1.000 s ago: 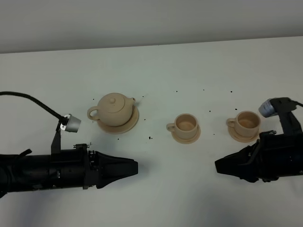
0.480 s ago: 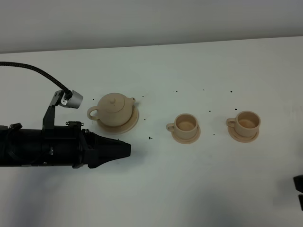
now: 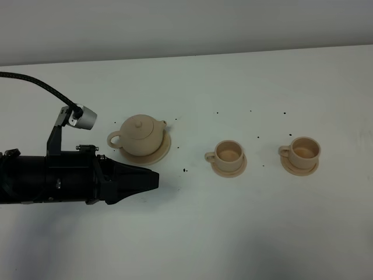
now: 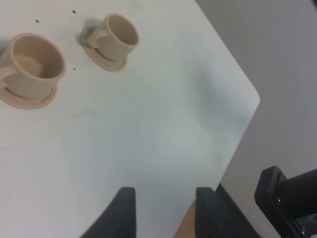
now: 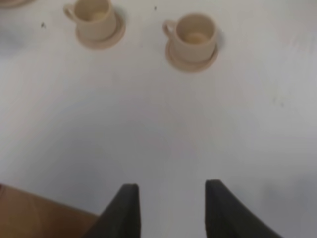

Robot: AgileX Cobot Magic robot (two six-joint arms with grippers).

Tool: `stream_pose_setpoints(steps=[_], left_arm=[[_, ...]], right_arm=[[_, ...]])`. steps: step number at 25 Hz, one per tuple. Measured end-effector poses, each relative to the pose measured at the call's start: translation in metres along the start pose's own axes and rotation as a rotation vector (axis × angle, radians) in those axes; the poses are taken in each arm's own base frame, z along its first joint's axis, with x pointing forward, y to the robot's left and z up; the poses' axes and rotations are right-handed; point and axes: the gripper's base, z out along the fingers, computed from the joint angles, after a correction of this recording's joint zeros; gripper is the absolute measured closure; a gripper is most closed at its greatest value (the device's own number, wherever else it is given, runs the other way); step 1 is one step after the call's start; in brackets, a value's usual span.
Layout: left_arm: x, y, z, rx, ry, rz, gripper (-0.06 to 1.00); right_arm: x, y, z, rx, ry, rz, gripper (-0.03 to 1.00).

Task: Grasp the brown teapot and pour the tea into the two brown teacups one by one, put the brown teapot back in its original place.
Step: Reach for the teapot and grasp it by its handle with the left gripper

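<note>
Right end effector (image 5: 171, 186) withdrawn, left arm (image 3: 58, 181) nearer teapot (image 3: 140, 135)

Qty: 1 brown teapot (image 3: 140, 133), 2 teacups (image 3: 228, 152) (image 3: 305, 150), 1 wide saucer (image 3: 162, 152), 2 sm. saucers (image 3: 240, 170) (image 3: 291, 167).

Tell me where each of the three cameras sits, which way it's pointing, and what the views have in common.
Exterior high: mounted above, looking down on the white table; shows the teapot on its saucer, the middle teacup and the rightmost teacup; only the left arm and left gripper appear.
Left wrist: rides behind the open left gripper, looking across the table at both teacups.
Right wrist: rides behind the open right gripper, looking down at both teacups.
Shared: all three views show both teacups.
</note>
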Motion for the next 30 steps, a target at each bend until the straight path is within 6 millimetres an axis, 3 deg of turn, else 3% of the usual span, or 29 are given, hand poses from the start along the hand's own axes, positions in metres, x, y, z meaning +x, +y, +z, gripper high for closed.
stream_pose_setpoints(steps=[7,24,30], left_arm=[[0.0,0.0,0.0,0.0,-0.001,0.001,0.6],[0.0,0.0,0.0,0.0,0.0,0.001,0.6],[0.0,0.0,0.0,0.0,0.0,0.001,0.6]], right_arm=[[0.021,-0.002,-0.011,0.044,-0.025,0.015,0.63],[0.027,-0.003,-0.021,0.079,-0.097,0.066,0.63],[0.032,-0.001,-0.028,0.214,-0.169,0.148,0.63]])
